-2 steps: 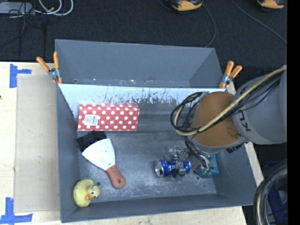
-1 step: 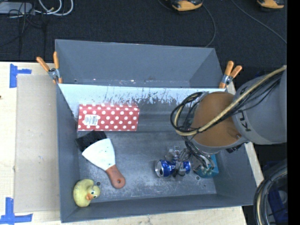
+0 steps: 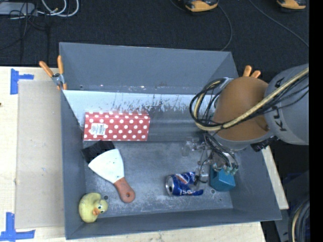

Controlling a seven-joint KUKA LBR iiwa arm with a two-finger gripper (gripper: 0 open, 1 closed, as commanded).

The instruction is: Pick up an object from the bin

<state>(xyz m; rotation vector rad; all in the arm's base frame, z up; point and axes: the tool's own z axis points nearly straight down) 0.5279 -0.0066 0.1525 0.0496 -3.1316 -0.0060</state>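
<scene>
Five things in the bin [image 3: 151,69]: crushed blue can [image 3: 182,184] & teal block [image 3: 223,180] lower right, red dotted box [image 3: 117,126] upper left, propped on the back wall, white scraper [image 3: 109,168] & yellow duck [image 3: 92,206] lower left. Gripper [image 3: 212,171] sits low btwn can & block, close to both, prob. since they lie flat on the floor. Target is likely one of those two; which, unclear. Apart or together: can't tell. No grip seen.
</scene>
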